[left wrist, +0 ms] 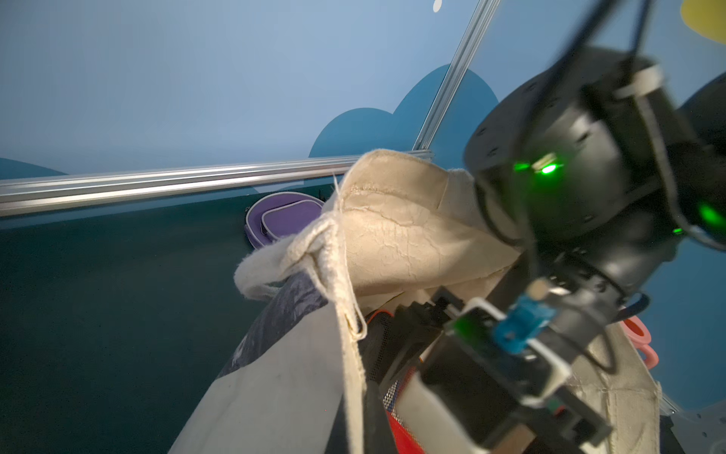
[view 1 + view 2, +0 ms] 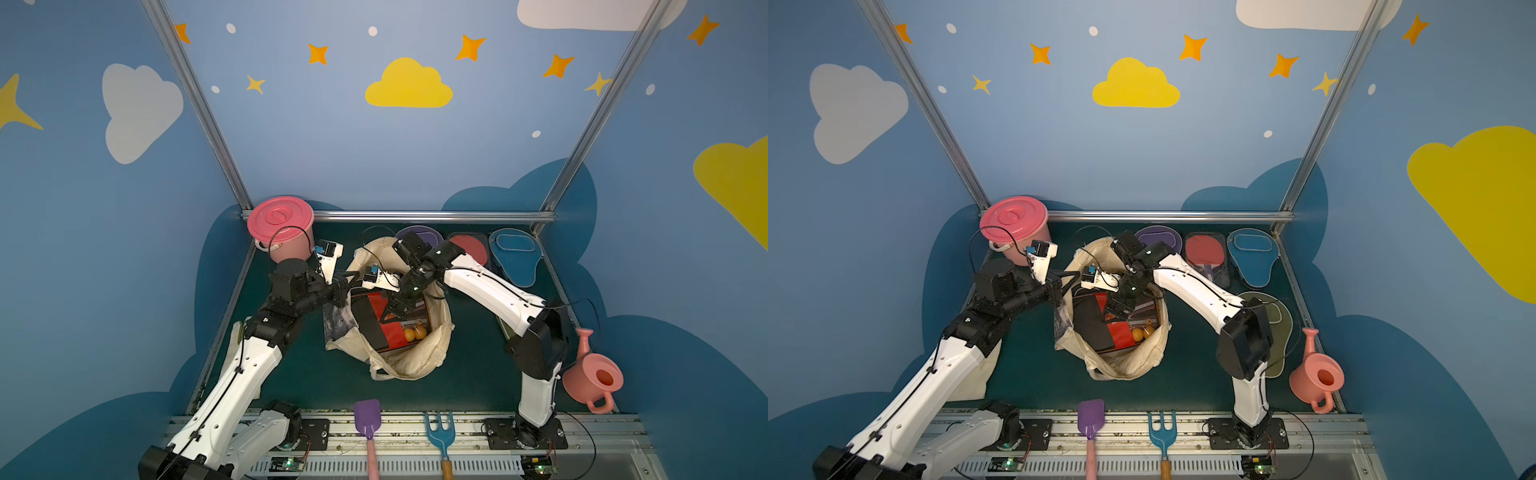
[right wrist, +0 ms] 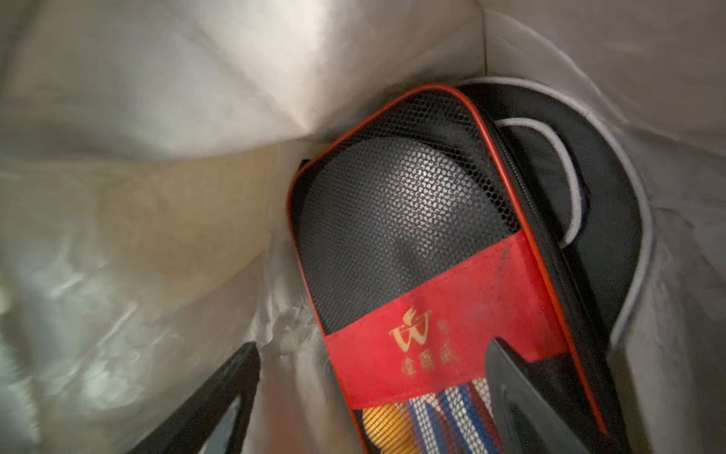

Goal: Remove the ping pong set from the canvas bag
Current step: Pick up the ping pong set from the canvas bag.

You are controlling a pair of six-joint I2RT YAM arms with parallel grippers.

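Right claw (image 3: 371,346) is hanging wide open inside the canvas bag (image 2: 432,353), just over the black-red case (image 3: 393,204) lying in it. Left claw (image 2: 353,277) is clenched, pinching the bag's rim. I am aiming one finger each side of the case's edge before squeezing.

Inside the bag (image 3: 157,157), the case (image 3: 412,236) covers most of the black cover (image 3: 605,236). The right arm (image 2: 1200,286) hides part of the olive cover (image 2: 1281,320).
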